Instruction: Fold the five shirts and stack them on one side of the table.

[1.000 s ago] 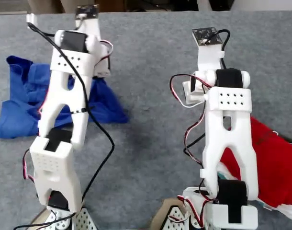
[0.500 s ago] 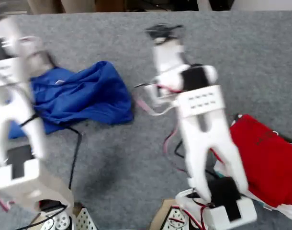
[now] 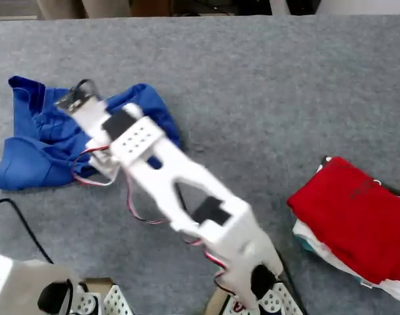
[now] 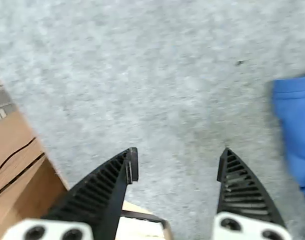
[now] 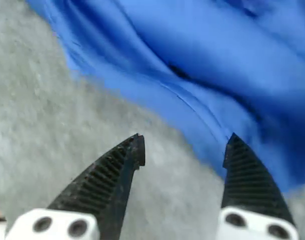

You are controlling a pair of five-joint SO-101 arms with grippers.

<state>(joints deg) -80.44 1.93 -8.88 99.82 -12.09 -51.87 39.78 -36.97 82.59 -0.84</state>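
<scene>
A crumpled blue shirt [image 3: 39,154] lies at the table's left. My right arm stretches diagonally from its base across to it, and my right gripper [image 3: 79,98] hangs over the shirt's lower right edge. In the right wrist view that gripper [image 5: 185,142] stands open, with nothing between its fingers, just above the blue shirt [image 5: 202,65] where its edge meets the grey mat. My left gripper [image 4: 177,157] is open over bare mat near the table's edge, with the blue shirt [image 4: 295,130] off to one side. A folded red shirt [image 3: 357,216] tops a stack at the right.
White and teal folded shirts [image 3: 318,246] lie under the red one. The left arm's base [image 3: 23,289] sits at the front left corner. A grey mat [image 3: 252,98] covers the table. Wooden floor [image 4: 12,150] shows beyond the mat's edge.
My right arm has swung from the table's right side leftward onto the blue shirt. The left arm has pulled off the shirt, back to the front left corner.
</scene>
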